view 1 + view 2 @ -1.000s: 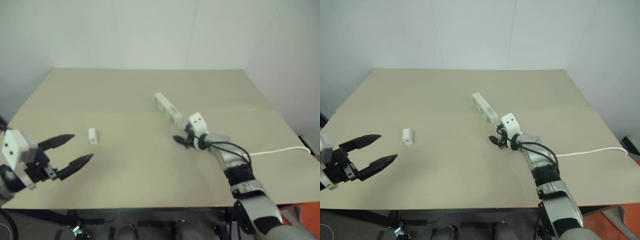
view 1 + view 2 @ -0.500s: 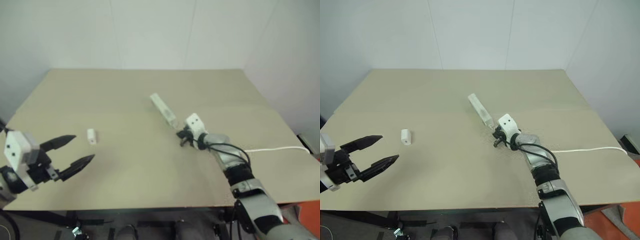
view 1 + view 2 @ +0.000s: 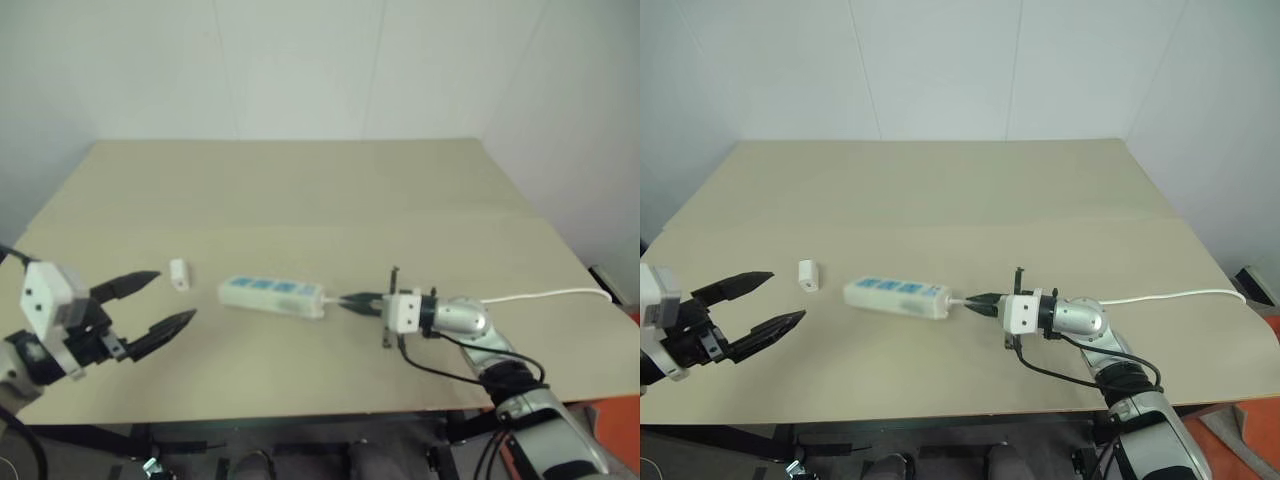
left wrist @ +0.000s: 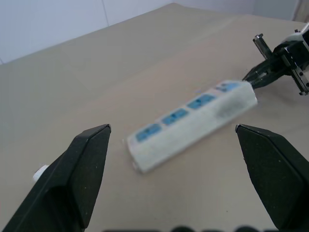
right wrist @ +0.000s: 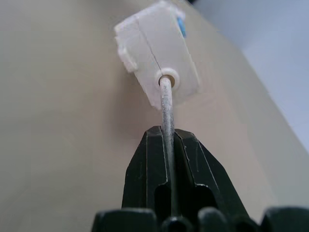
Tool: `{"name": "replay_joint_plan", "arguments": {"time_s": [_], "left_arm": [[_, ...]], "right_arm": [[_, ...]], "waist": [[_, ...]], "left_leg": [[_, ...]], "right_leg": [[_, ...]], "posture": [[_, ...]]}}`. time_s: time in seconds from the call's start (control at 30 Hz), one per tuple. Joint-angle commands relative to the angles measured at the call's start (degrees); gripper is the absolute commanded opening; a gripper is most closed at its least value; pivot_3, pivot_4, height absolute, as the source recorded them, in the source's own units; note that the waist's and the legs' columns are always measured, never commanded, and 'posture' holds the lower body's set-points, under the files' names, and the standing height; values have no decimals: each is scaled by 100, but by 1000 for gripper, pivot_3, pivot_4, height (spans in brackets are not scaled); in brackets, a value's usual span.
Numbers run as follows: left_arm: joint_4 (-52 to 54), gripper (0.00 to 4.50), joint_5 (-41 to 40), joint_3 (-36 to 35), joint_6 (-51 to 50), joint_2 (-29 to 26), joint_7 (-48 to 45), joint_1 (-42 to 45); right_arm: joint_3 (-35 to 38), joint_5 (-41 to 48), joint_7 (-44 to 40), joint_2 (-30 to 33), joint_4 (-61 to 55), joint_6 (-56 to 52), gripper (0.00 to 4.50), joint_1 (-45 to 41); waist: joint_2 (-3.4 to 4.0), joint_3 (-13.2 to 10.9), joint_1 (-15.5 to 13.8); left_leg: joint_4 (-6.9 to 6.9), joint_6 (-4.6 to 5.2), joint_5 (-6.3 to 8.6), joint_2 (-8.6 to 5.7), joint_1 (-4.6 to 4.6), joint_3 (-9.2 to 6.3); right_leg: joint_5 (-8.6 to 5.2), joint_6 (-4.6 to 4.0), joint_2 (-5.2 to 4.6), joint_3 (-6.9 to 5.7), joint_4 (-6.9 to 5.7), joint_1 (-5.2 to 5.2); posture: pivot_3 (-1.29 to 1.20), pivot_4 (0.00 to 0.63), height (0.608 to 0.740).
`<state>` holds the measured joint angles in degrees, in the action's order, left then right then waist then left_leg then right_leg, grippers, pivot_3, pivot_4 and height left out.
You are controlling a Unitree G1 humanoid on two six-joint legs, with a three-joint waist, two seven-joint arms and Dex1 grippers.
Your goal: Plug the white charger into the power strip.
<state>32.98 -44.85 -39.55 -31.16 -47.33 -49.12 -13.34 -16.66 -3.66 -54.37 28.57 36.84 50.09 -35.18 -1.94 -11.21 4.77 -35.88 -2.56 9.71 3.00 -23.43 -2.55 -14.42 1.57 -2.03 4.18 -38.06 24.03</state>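
Plugging is not yet begun: white charger (image 3: pixel 809 275), a small boxy block, lies on the matte tan table (image 3: pixel 940 190) just beside the power strip (image 3: pixel 897 297), sockets empty. Right gripper (image 3: pixel 981 300) pinches the strip's thin cord (image 5: pixel 166 104); left gripper (image 3: pixel 768 303) gapes empty.

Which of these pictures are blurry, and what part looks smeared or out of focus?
Left wrist view: the power strip is smeared, most at its cord end, while the left gripper's fingers look crisp. Left eye view: the strip's blue sockets look slightly soft. Right wrist view: the cord is sharp, the far table soft.
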Motion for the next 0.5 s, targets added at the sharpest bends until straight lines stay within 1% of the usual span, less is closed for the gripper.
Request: {"name": "replay_joint_plan", "arguments": {"time_s": [0.03, 0.1, 0.13, 0.2, 0.23, 0.27, 0.3, 0.33, 0.37, 0.43, 0.5], "left_arm": [[77, 4500, -12, -48, 87, -78, -24, 76], [75, 4500, -11, -40, 85, -84, -24, 87], [76, 4500, -11, -40, 83, -84, -27, 86], [86, 4500, -13, -49, 80, -81, -34, 74], [91, 4500, -13, -53, 75, -80, -35, 68], [101, 4500, -15, -60, 71, -79, -39, 56], [107, 4500, -13, -63, 64, -79, -39, 49], [115, 4500, -15, -69, 59, -79, -43, 40], [119, 4500, -17, -70, 56, -81, -49, 35], [122, 4500, -22, -66, 54, -85, -56, 33], [105, 4500, -18, -42, 56, -99, -63, 53]], "right_arm": [[-94, -556, 194, 227, 400, 445, 925, -313], [-147, -1009, 564, 289, 677, 514, 1687, -445], [-174, -1336, 886, 331, 806, 591, 2047, -522], [-211, -1698, 1290, 397, 1012, 638, 2752, -637], [-205, -1745, 1414, 416, 1109, 656, 3133, -682], [-162, -1553, 1338, 401, 1202, 626, 3471, -701], [-83, -1195, 1123, 355, 1236, 533, 3823, -690], [10, -665, 721, 294, 1178, 343, 4128, -633], [128, 90, 64, 244, 898, -205, 4480, -502], [264, 1507, -1402, 314, 99, -1566, 4480, -190], [376, 2269, -2162, 377, -509, -2647, 4480, 16]], "waist": [[0, 0, -3], [0, 0, -3], [-1, 0, 3], [-3, 2, 8], [-6, 4, 6], [-10, 6, 6], [-13, 8, 6], [-16, 9, 4], [-16, 9, -9], [-16, 9, -67], [-14, 8, -96]], "left_leg": [[1, 0, 0, 0, 0, 0], [1, 0, 0, 0, 0, 0], [1, 0, 0, 0, 1, 0], [1, 0, 0, 0, 8, 0], [0, 0, 0, -1, 13, 0], [0, 0, 0, -1, 20, 0], [0, 0, 0, -1, 27, -1], [0, 0, 0, -1, 34, -1], [0, 0, 0, 0, 48, -2], [1, 0, 0, -3, 68, -5], [0, 0, 1, -3, 62, -7]], "right_leg": [[0, 0, 0, 0, 0, 1], [0, -1, 0, 0, 0, 2], [0, -1, 0, 0, 0, 1], [0, -1, 0, 2, -1, -4], [0, -1, 0, 2, -1, -8], [0, -2, 0, 2, -1, -16], [-1, -3, 0, 1, 0, -25], [-1, -4, 0, 0, 1, -35], [-4, -7, 0, 0, 6, -56], [-18, -27, -6, -5, 17, -86], [-9, -10, -9, -8, 19, -86]], "posture": [[0, 150, 740], [0, 150, 740], [0, 150, 740], [0, 150, 740], [0, 150, 740], [0, 150, 740], [0, 150, 740], [0, 150, 740], [0, 150, 740], [0, 150, 740], [0, 150, 740]]}}
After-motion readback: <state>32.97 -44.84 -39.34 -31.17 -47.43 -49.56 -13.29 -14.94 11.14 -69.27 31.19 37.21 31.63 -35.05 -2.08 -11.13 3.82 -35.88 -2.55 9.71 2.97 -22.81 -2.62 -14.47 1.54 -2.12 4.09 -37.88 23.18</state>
